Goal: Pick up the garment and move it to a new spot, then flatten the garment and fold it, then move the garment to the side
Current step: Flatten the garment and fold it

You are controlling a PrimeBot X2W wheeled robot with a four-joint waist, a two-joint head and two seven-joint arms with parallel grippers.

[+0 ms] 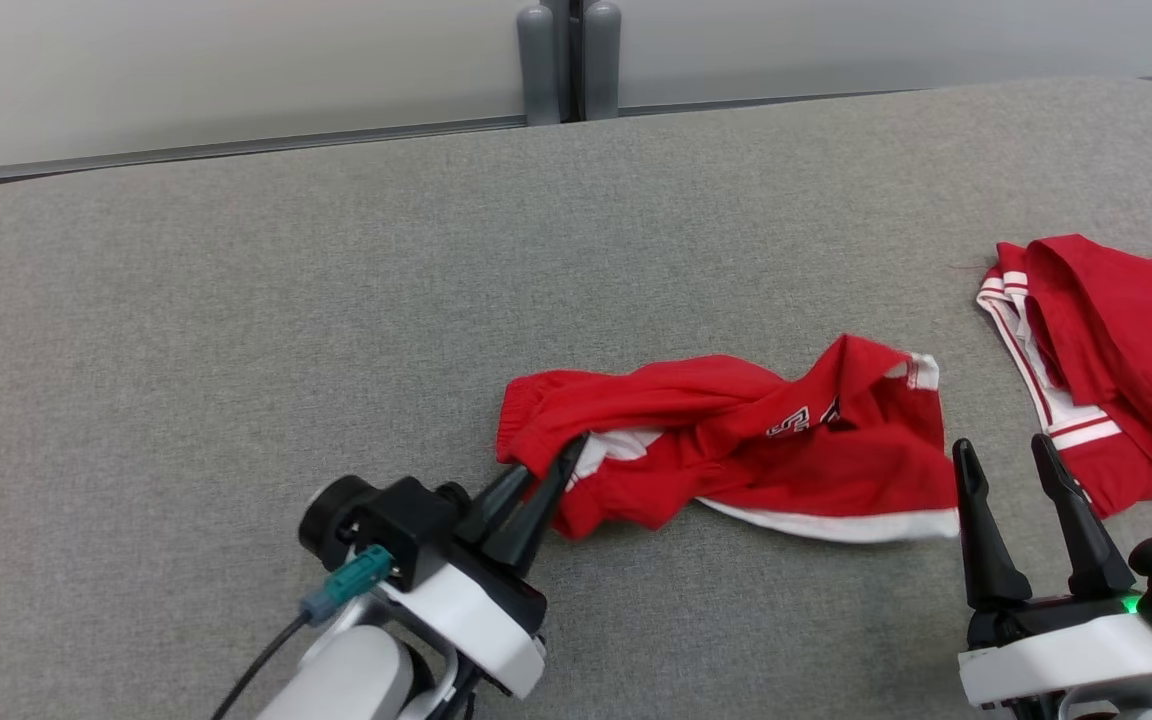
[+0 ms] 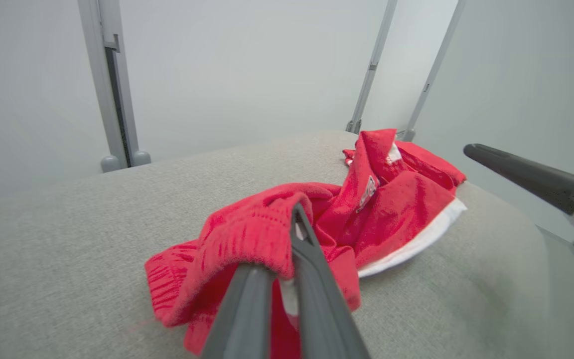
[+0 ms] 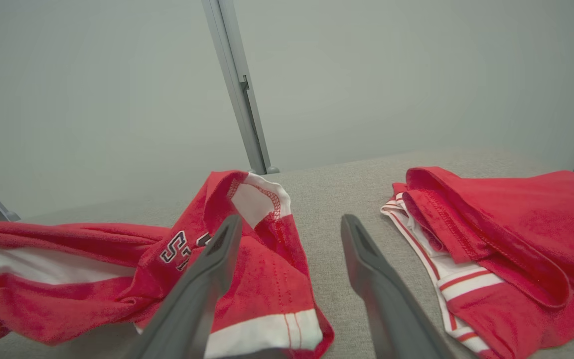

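Nearest at hand, at the lower left of the head view, the left gripper [image 1: 564, 462] has its two dark fingers pressed together on the gathered red edge at the left end of the garment [image 1: 736, 440]. The left wrist view shows that ribbed edge draped over one finger and pinched against the other. The garment lies crumpled and twisted just below the middle of the frame on the grey table [image 1: 336, 300], its white hem along the lower side and some lettering showing in a fold. At the lower right the right gripper [image 1: 1001, 443] stands with its fingers spread and nothing between them, just beside the garment's right end. From where I stand, the grip looks the weak point: it takes only a small bite of a bunched edge close to the fingertips, so a quick lift could let the cloth slide out. It may also hold only one layer, in which case the rest would hang twisted and land as rumpled as it is now. The other worry is the second red garment [image 1: 1126, 350] at the right edge of the frame, near the first but apart from it. A trailing end dragged that way, or a careless right finger, could catch it and pull both pieces together.
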